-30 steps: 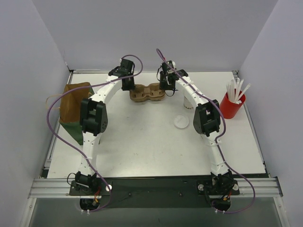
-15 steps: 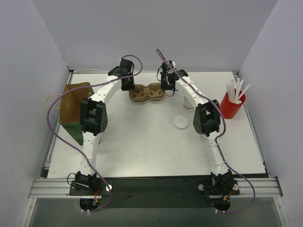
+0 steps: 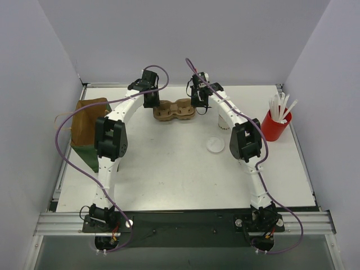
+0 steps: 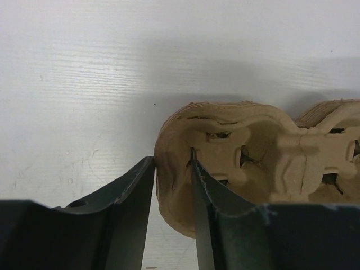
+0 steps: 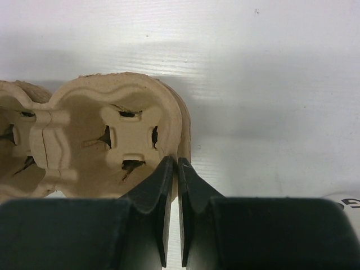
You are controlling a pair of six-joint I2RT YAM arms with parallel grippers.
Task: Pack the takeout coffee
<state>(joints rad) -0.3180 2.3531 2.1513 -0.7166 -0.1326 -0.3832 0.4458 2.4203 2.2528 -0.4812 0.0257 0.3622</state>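
Left gripper (image 4: 171, 158): part open around the carrier's (image 3: 175, 110) left end wall, one finger outside and one in the pocket.
Right gripper (image 5: 175, 163): pinched on the carrier's right rim.
Paper cup (image 5: 344, 203): a white sliver with dark print, just right of the right gripper.
Lid (image 3: 215, 144): loose on the table (image 3: 169, 174), nearer than the carrier.
Edges: bag (image 3: 89, 126) at the left edge, red cup (image 3: 273, 126) at the right edge.

The carrier (image 3: 175, 111) blocks far centre, bag (image 3: 87, 126) left, red cup (image 3: 273, 129) right, lid (image 3: 215, 144) mid-table.
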